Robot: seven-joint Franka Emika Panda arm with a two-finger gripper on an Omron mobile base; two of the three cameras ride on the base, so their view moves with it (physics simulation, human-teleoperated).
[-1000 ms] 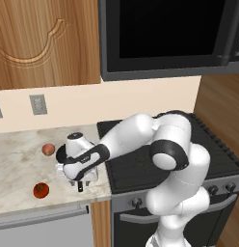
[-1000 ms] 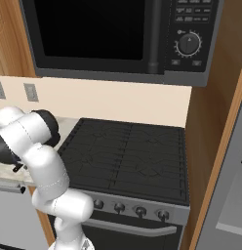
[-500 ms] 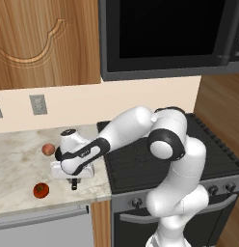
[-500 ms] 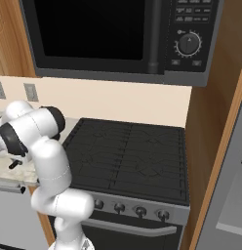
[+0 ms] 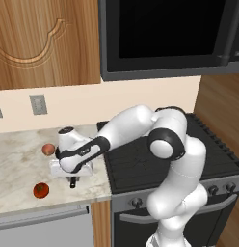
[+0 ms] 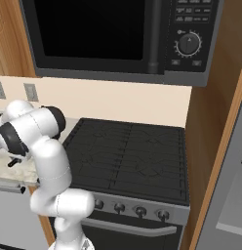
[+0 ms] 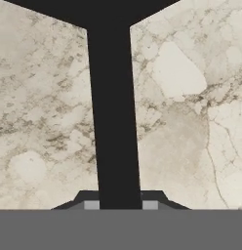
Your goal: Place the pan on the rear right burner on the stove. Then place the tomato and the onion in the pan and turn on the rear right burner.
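Now the gripper point(image 5: 72, 181) is clenched on the handle point(image 7: 113, 122) of the pan point(image 7: 93, 12), low over the marble counter point(image 5: 20, 159) left of the stove point(image 6: 128, 151). Rigid and probably front-heavy, it may tip when held by its thin handle.

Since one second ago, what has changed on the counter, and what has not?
The gripper closed on the pan's handle and rose slightly. The tomato, the onion and the stove stayed where they were.
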